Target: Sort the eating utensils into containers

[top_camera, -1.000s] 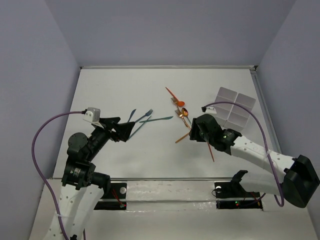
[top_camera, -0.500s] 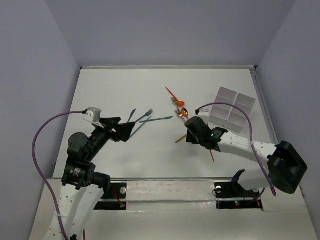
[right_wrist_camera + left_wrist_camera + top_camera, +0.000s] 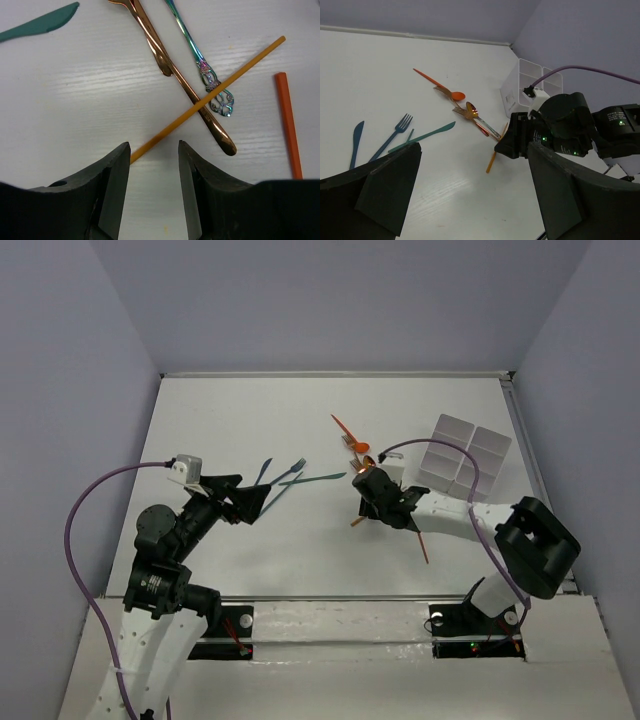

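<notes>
Right fingers (image 3: pixel 112 185) apart, straddling the yellow stick (image 3: pixel 240 72); left gripper (image 3: pixel 262 500) gapes wide. We flag the copper utensil (image 3: pixel 220 134) crossing it at 1 o'clock: closing may drag both.

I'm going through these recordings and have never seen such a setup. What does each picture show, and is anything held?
A robot's left arm and right arm are bolted at a white table's near edge. The overhead picture looks down on both; the other two come from a camera on each wrist, looking past that arm's dark fingers. Teal utensils lie near the left fingers, which are wide open and empty. Orange and copper utensils lie mid-table, with a four-compartment tray further right. The right fingers stand open either side of a thin orange stick, not gripping it. Nothing is held.
</notes>
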You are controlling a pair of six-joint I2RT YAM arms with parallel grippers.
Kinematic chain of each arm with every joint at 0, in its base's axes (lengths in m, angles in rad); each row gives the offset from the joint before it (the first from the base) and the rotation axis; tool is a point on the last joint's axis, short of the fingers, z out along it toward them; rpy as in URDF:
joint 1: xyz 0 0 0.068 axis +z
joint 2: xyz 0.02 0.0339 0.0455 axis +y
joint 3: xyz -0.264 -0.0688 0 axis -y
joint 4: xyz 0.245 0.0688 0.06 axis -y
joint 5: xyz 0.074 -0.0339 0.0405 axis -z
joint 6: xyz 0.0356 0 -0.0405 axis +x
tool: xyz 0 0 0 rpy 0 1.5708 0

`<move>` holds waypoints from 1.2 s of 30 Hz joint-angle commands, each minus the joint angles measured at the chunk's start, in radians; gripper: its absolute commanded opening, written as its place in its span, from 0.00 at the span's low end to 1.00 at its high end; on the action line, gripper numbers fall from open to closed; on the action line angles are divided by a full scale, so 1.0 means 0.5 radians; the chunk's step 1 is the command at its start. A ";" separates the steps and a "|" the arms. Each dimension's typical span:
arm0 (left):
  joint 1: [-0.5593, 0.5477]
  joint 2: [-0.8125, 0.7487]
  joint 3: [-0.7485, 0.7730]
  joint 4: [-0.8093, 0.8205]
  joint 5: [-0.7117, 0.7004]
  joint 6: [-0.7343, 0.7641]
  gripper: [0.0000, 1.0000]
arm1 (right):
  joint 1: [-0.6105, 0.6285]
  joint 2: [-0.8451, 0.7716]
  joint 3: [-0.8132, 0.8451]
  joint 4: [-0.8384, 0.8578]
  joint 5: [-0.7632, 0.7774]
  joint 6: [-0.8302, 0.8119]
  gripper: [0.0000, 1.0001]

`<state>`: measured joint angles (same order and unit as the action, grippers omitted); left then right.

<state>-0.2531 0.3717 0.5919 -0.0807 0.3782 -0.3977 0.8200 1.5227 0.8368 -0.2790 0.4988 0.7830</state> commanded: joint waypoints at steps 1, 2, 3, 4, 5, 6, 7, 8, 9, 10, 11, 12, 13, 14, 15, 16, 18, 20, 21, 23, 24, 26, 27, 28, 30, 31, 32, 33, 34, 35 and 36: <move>0.012 0.017 0.022 0.079 0.044 0.010 0.99 | 0.020 0.099 0.121 0.086 0.153 0.072 0.49; 0.012 0.017 0.019 0.075 0.041 0.010 0.99 | 0.020 0.139 0.127 0.073 0.165 0.078 0.49; 0.012 0.020 0.022 0.075 0.041 0.010 0.99 | 0.020 0.154 0.140 0.061 0.193 0.088 0.49; 0.012 0.023 0.022 0.075 0.041 0.013 0.99 | 0.020 0.173 0.146 0.040 0.205 0.100 0.48; 0.012 0.020 0.022 0.075 0.041 0.010 0.99 | 0.020 0.185 0.149 0.024 0.220 0.109 0.48; 0.012 0.023 0.022 0.075 0.041 0.010 0.99 | 0.020 0.207 0.149 0.012 0.239 0.112 0.47; 0.012 0.023 0.019 0.075 0.038 0.010 0.99 | 0.020 0.213 0.149 0.009 0.245 0.118 0.47; 0.012 0.023 0.022 0.078 0.038 0.010 0.99 | 0.020 0.219 0.149 0.009 0.251 0.121 0.47; 0.012 0.027 0.019 0.079 0.041 0.010 0.99 | 0.020 0.228 0.149 0.009 0.254 0.124 0.47; 0.012 0.030 0.022 0.079 0.044 0.010 0.99 | 0.020 0.234 0.152 0.009 0.260 0.128 0.47; 0.012 0.030 0.022 0.079 0.044 0.010 0.99 | 0.020 0.240 0.152 0.015 0.263 0.125 0.47; 0.012 0.030 0.022 0.079 0.044 0.013 0.99 | 0.020 0.259 0.155 0.018 0.269 0.124 0.47; 0.012 0.030 0.019 0.079 0.047 0.010 0.99 | 0.002 0.274 0.158 0.021 0.270 0.124 0.46; 0.012 0.030 0.019 0.079 0.044 0.010 0.99 | 0.001 0.286 0.167 0.024 0.270 0.124 0.46; 0.012 0.030 0.022 0.079 0.047 0.010 0.99 | -0.020 0.311 0.170 0.024 0.276 0.124 0.46; 0.012 0.033 0.022 0.079 0.044 0.013 0.99 | -0.020 0.317 0.170 0.027 0.279 0.124 0.44; 0.012 0.036 0.019 0.079 0.044 0.010 0.99 | -0.060 0.323 0.158 0.027 0.291 0.124 0.40; 0.012 0.036 0.022 0.082 0.047 0.010 0.99 | -0.084 0.320 0.143 0.043 0.285 0.121 0.40; 0.012 0.039 0.022 0.082 0.047 0.010 0.99 | -0.085 0.317 0.124 0.049 0.279 0.118 0.40; 0.012 0.042 0.022 0.082 0.053 0.010 0.99 | -0.103 0.302 0.109 0.067 0.276 0.103 0.41; 0.012 0.042 0.019 0.085 0.053 0.010 0.99 | -0.121 0.302 0.103 0.070 0.279 0.100 0.41; 0.012 0.054 0.019 0.082 0.053 0.010 0.99 | -0.140 0.305 0.097 0.083 0.267 0.079 0.42; 0.012 0.063 0.022 0.082 0.057 0.010 0.99 | -0.140 0.308 0.097 0.089 0.257 0.072 0.43; 0.012 0.066 0.019 0.082 0.060 0.010 0.99 | -0.140 0.311 0.100 0.095 0.245 0.066 0.43; 0.012 0.073 0.019 0.082 0.060 0.010 0.99 | -0.161 0.335 0.103 0.104 0.230 0.048 0.43; 0.012 0.073 0.022 0.082 0.060 0.010 0.99 | -0.161 0.345 0.109 0.101 0.217 0.045 0.41; 0.012 0.073 0.019 0.082 0.063 0.010 0.99 | -0.161 0.354 0.118 0.101 0.214 0.042 0.36; 0.012 0.073 0.019 0.082 0.060 0.013 0.99 | -0.161 0.363 0.118 0.101 0.211 0.042 0.35; 0.012 0.073 0.022 0.082 0.060 0.010 0.99 | -0.179 0.363 0.121 0.101 0.211 0.039 0.33; 0.012 0.073 0.022 0.085 0.063 0.013 0.99 | -0.180 0.366 0.115 0.098 0.211 0.042 0.32; 0.012 0.073 0.019 0.088 0.066 0.013 0.99 | -0.180 0.363 0.112 0.098 0.208 0.042 0.32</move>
<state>-0.2531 0.4042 0.5919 -0.0803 0.3897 -0.3977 0.7441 1.6817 0.8883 -0.2626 0.5911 0.8040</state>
